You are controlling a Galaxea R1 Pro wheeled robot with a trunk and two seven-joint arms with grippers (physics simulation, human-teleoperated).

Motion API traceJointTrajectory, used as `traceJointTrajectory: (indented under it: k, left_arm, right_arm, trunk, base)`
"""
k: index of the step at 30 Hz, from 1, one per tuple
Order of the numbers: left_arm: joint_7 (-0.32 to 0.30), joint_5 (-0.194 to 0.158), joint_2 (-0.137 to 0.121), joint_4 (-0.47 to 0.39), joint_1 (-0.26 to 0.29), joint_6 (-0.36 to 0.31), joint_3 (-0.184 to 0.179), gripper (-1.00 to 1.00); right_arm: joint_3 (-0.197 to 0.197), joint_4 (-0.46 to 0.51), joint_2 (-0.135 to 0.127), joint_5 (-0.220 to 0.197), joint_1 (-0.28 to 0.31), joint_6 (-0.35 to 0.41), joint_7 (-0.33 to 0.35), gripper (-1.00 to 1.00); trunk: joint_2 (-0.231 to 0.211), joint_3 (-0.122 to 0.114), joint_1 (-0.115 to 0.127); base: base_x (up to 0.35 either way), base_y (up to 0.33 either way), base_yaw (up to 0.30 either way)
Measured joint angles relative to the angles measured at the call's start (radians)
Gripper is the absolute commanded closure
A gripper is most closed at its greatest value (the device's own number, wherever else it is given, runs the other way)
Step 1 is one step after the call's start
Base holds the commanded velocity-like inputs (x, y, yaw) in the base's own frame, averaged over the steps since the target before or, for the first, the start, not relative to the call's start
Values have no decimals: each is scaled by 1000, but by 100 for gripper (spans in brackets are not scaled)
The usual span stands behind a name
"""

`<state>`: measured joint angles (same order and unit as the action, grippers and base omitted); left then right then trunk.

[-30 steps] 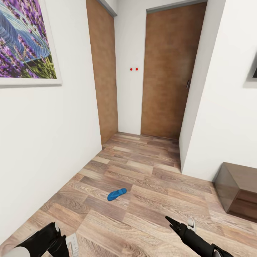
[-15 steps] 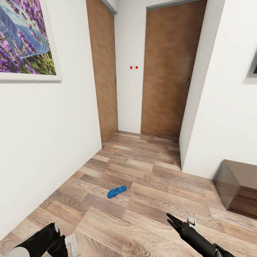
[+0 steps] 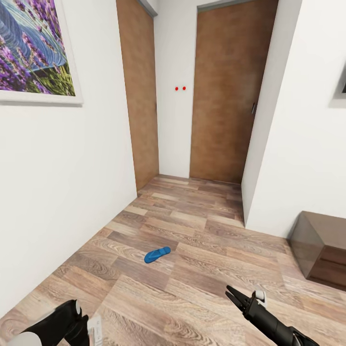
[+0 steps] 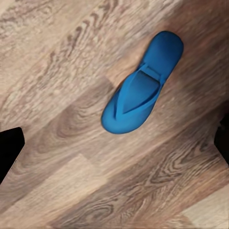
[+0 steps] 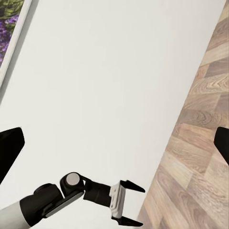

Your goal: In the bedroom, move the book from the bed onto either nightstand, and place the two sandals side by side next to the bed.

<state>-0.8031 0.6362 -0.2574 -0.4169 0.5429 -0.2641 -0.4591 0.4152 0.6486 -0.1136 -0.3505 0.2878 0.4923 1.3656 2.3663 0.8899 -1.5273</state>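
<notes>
Blue against the brown planks, the sandal lies alone on the floor in my head view, out from the left wall with both arms short of it, my right end effector spread open and empty. From the left wrist I see its flat sole and thin thong strap; I judge it light and bendy, best pinched at the sole's edge. The right wrist shows my left end effector open, holding nothing.
</notes>
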Motion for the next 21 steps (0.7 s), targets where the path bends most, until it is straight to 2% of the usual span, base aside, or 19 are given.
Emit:
traceJointTrajectory:
  k: [4, 5, 12, 13, 17, 21]
  left_arm:
    - [-3, 72, 5, -9, 1, 3, 2, -100]
    - [-5, 106, 12, -18, 2, 3, 3, -100]
    - [-10, 210, 52, -63, 3, 0, 3, -100]
    - [-11, 234, 59, -79, 3, -2, 3, -100]
    - [-12, 274, 69, -115, 4, -5, 4, -100]
    - [-12, 285, 73, -131, 5, -6, 4, -100]
  right_arm:
    - [1, 0, -8, -2, 0, 1, 1, -100]
    - [1, 0, -14, -4, 0, 1, 1, -100]
    - [2, 0, -30, -7, 0, 1, 3, -100]
    - [2, 0, -31, -7, 0, 1, 3, -100]
    - [1, 0, -33, -6, 0, 0, 2, -100]
    - [1, 0, -33, -6, 0, -1, 2, -100]
  trunk:
    - [28, 13, -15]
    - [35, 16, -19]
    - [84, 38, -46]
    - [91, 41, -50]
    - [119, 53, -65]
    - [134, 67, -74]
  base:
    - [0, 0, 0]
    - [0, 0, 0]
    - [0, 0, 0]
    - [0, 0, 0]
    - [0, 0, 0]
    - [0, 0, 0]
